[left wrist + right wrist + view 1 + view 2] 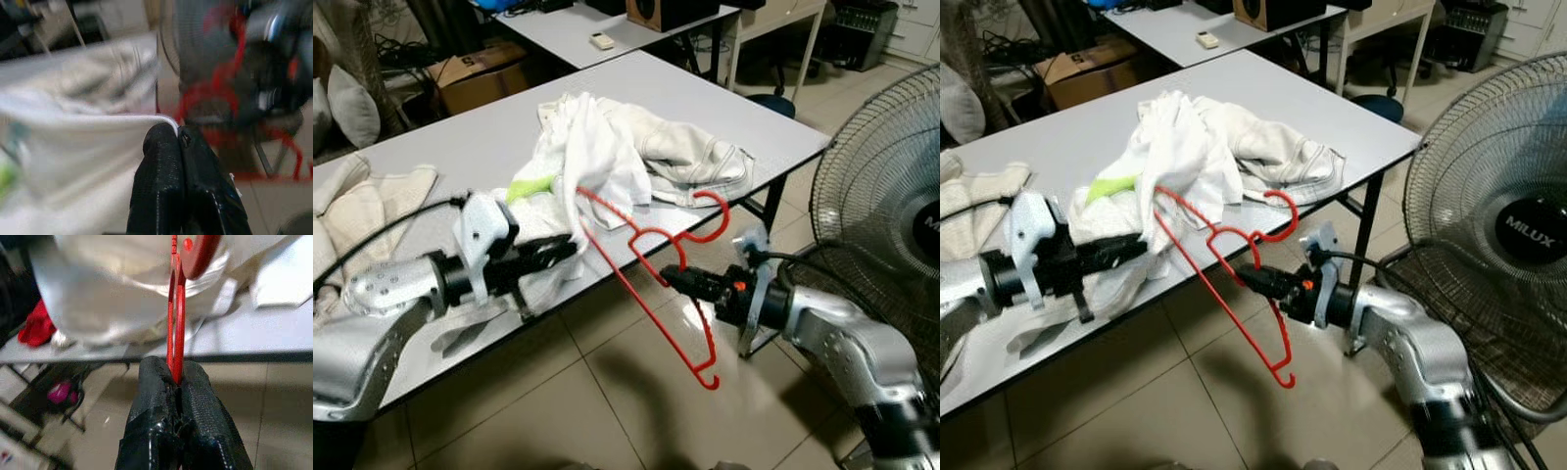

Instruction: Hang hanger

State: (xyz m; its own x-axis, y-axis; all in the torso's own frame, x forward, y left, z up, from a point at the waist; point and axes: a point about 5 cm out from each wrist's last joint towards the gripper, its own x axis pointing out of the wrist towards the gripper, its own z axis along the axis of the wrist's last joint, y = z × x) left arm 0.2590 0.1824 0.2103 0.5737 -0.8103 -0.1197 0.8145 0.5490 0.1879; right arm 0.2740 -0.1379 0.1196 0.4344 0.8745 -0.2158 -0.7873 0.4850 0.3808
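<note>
The right claw (677, 279) is clamped on the red hanger (651, 259) near its neck, holding it off the near edge of the desk (440, 137), one arm hanging toward the floor, the other in the white garment (592, 157). The left claw (558, 252) is pinched together on the garment's edge. The step looks like dressing the hanger. Next the left claw should likely draw the cloth over the hanger's free shoulder.

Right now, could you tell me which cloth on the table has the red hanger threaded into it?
The white garment heaped mid-table, pinched by the left gripper; the beige towel lies apart.
</note>
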